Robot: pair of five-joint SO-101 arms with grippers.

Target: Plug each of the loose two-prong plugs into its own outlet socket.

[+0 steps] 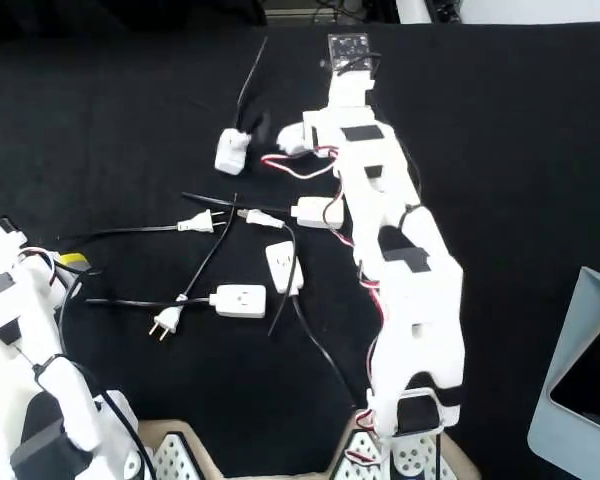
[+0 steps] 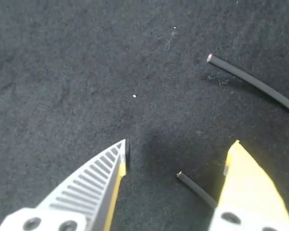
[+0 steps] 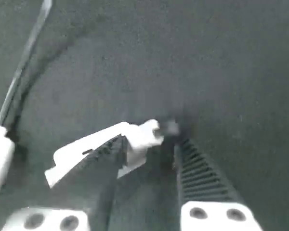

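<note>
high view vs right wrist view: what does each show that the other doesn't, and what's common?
High view adds the left arm at the near left, three loose plugs mid-table, and socket blocks beside them. Right wrist view adds the gripper up close: a white plug between the right gripper fingers. Both: the right gripper on the far side of the table, next to the far socket block and its black cord.
</note>
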